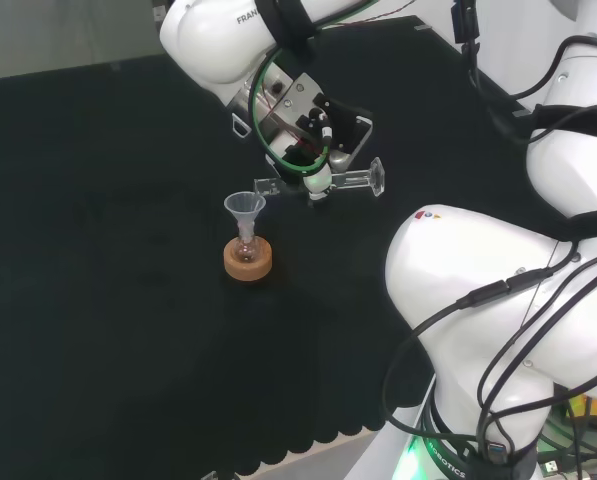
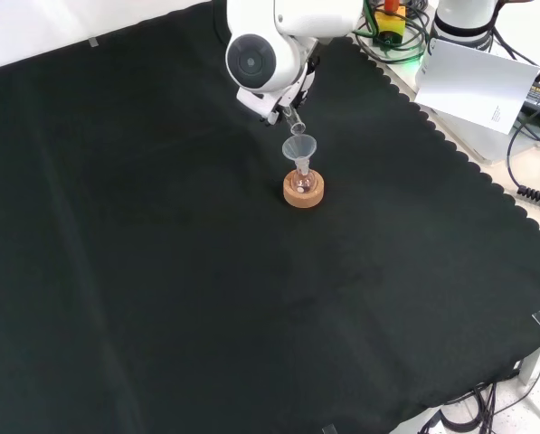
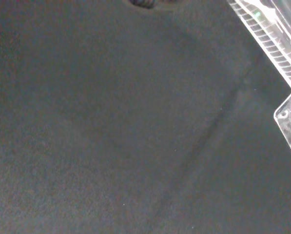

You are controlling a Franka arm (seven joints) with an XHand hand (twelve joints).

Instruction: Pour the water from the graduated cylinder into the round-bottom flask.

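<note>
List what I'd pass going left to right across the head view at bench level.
Cork ring stand carrying the round-bottom flask with a funnel on top → graduated cylinder, lying near horizontal in the hand, mouth toward the funnel → the arm's white links.

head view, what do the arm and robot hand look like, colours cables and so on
The arm is glossy white with rounded, bulbous links and black cables clipped along its shells. Small coloured dots mark the near link, and a green glow shows at its base. The robot hand is black and white, with metal plates and a green cable looping round it. In the front view, a link ends in a round grey cap.
</note>
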